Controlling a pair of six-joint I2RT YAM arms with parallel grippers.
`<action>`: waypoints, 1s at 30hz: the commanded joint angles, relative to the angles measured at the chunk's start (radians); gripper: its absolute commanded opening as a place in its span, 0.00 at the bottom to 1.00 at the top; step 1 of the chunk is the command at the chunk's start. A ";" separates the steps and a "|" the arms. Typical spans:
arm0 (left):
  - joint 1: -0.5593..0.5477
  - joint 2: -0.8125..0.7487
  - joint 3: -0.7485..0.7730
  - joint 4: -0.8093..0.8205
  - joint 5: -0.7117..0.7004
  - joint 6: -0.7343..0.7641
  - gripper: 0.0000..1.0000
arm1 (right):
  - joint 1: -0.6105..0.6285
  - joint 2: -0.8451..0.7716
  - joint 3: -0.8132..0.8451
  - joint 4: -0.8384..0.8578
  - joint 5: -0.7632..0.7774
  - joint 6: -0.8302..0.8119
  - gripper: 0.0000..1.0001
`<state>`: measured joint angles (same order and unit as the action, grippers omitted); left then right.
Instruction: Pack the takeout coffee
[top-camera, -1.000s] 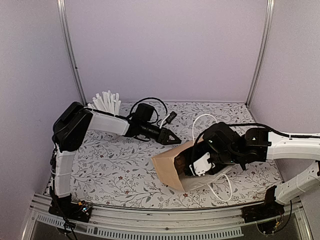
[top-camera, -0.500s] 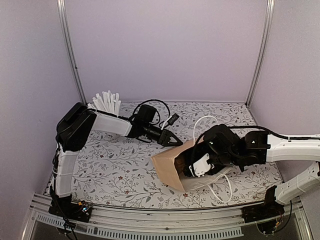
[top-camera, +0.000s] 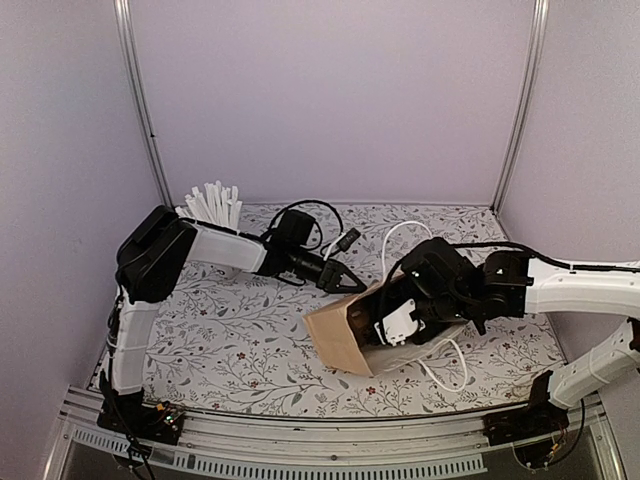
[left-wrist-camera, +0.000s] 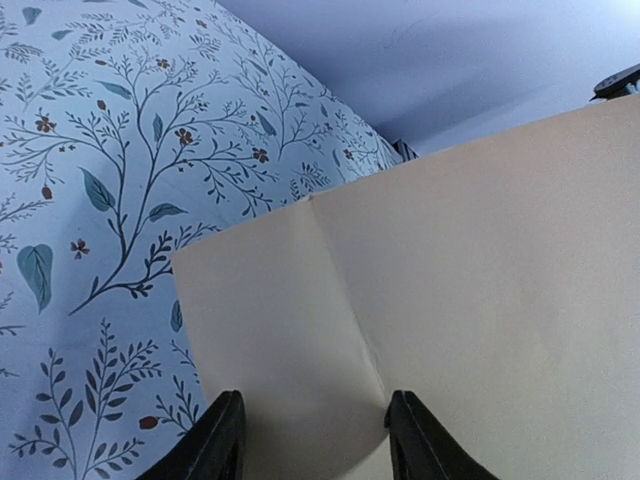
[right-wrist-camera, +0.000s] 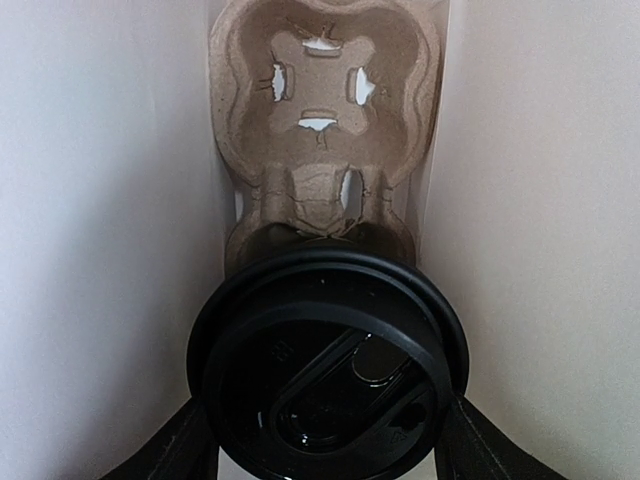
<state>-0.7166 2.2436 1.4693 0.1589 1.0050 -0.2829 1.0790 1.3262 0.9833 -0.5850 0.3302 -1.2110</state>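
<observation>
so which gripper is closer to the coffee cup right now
Right. The right gripper clasps the coffee cup inside the paper bag; the left gripper is outside, by its wall.

We have the top camera high behind the arm bases, looking down and forward over the whole table (top-camera: 230, 340) from far off. Left wrist sits low and tight, facing along the left gripper (left-wrist-camera: 315, 440) onto the outer side of the paper bag (left-wrist-camera: 480, 300). Right wrist is inside that bag, close on the takeout coffee (right-wrist-camera: 325, 380) with the cup carrier (right-wrist-camera: 325, 110) beyond, so we see the bag in all three views.
</observation>
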 joint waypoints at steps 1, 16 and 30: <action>-0.027 0.025 0.016 -0.021 0.049 0.015 0.51 | -0.024 0.033 0.074 -0.026 -0.013 0.030 0.33; -0.018 0.071 0.042 -0.003 0.169 -0.021 0.49 | -0.070 0.188 0.349 -0.311 -0.175 0.138 0.32; -0.046 0.060 0.007 0.045 0.266 -0.037 0.48 | -0.099 0.311 0.510 -0.526 -0.319 0.154 0.31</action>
<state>-0.7292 2.2990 1.4895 0.1780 1.2121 -0.3214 0.9966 1.5993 1.4330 -1.0473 0.0746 -1.0805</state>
